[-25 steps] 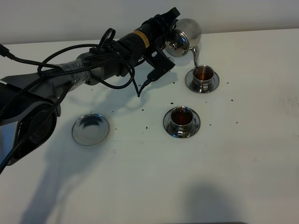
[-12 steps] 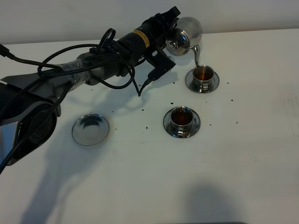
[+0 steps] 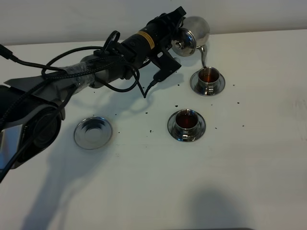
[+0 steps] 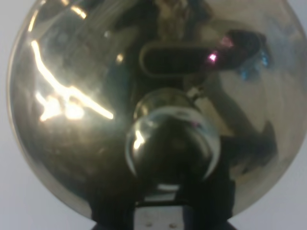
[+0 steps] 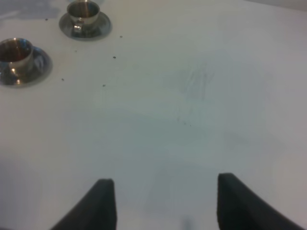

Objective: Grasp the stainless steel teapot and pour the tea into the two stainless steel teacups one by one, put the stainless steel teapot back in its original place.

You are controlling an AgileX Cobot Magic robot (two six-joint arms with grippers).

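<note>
We see a brightly lit white table (image 3: pixel 249 167) with soft shadows at lower left; in the left wrist view the teapot (image 4: pixel 62 143) is blurred, streaked with glare.

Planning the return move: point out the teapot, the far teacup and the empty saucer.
teapot (image 3: pixel 196 28), exterior high view, on its rounded body.
far teacup (image 3: pixel 207 85), exterior high view, on its front wall.
empty saucer (image 3: pixel 93 131), exterior high view, on its flat centre.
</note>
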